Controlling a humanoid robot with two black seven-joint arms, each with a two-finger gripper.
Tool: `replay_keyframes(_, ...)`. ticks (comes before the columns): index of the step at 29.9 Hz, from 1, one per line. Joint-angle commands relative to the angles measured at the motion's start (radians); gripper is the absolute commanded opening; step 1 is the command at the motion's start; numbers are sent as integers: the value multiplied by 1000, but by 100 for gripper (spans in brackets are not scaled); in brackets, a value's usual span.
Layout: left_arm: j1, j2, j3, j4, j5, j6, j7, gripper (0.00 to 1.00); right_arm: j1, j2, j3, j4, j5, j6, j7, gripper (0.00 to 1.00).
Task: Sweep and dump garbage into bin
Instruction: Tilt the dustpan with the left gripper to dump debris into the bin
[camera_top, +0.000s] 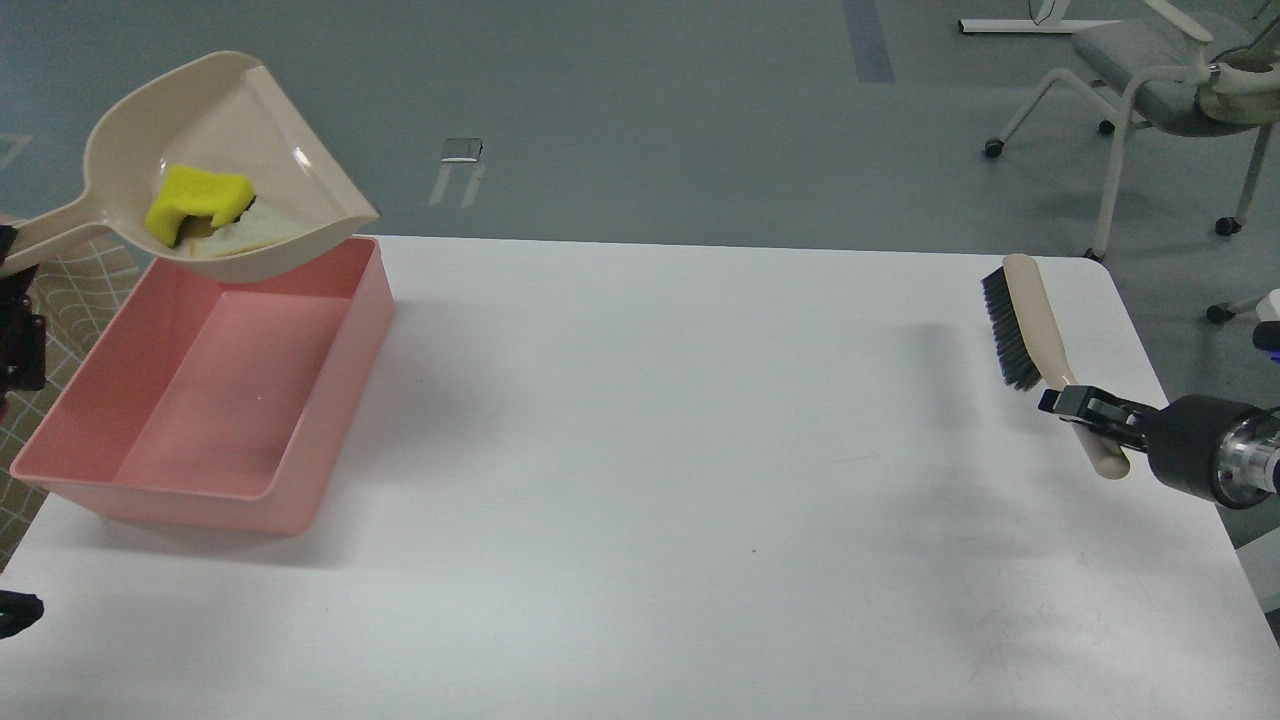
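Observation:
The beige dustpan (270, 130) hangs in the air, tilted, over the far left corner of the pink bin (365, 330). In it lie the yellow sponge piece (195, 195) and the white bread slice (255, 232). The bin is empty inside. The pan's handle runs off the left edge, where only a black part of my left gripper (15, 300) shows, holding it. My right gripper (1078, 405) is shut on the handle of a beige brush (1015, 320) with black bristles, held above the table's right side.
The white table (650, 450) carries the bin at its left end. A grey office chair (1160, 80) stands on the floor at the far right. A checked cloth (75, 290) lies beyond the bin on the left.

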Motion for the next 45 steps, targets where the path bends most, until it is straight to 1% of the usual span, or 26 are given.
replay_keyframes(1,40,63,-10,26,2,0,2,0,0,2,7,0,1,0,1,0)
replay_keyframes(3,85,108,-13,26,10,0,1,0,0,3,15,1,2,0,6,0)
replay_keyframes(5,112,183,-13,26,14,-2,2,0,0,8,35,0,2,0,23,0)
replay_keyframes(7,115,221,-12,27,16,0,2,0,0,9,42,1,2,0,24,0)
replay_keyframes(11,115,341,-4,49,31,1,2,0,-3,8,59,4,3,0,29,0)
replay_keyframes(13,117,375,-1,53,60,0,1,0,-3,8,65,4,3,0,35,0)
replay_keyframes(16,121,444,13,52,198,-2,-1,0,-5,8,79,4,3,0,41,0)
replay_keyframes(19,112,481,22,53,333,-2,-2,0,-5,9,84,3,5,0,43,0)
replay_keyframes(21,112,502,22,56,365,-3,-2,0,-6,9,87,4,5,0,44,0)
replay_keyframes(24,112,544,24,73,417,-2,-4,0,-12,9,88,-2,46,0,60,0)
replay_keyframes(27,108,585,22,73,473,3,-4,0,-18,9,90,-3,61,0,61,0)
replay_keyframes(29,94,620,19,58,516,7,-7,0,-20,9,90,-3,61,0,61,0)
replay_keyframes(31,60,643,22,12,545,7,-28,0,-20,9,88,1,63,0,61,0)
replay_keyframes(34,54,660,24,-22,549,7,-30,0,-21,11,90,4,63,0,61,0)
replay_keyframes(36,57,695,24,-26,583,7,-35,0,-21,15,91,4,63,0,61,0)
replay_keyframes(39,59,731,24,-26,689,7,-58,0,-21,25,101,6,64,0,61,0)
replay_keyframes(42,57,746,22,-28,749,7,-59,0,-21,31,102,7,64,0,61,0)
replay_keyframes(45,51,748,19,-27,741,9,-53,0,-27,31,102,8,64,0,61,0)
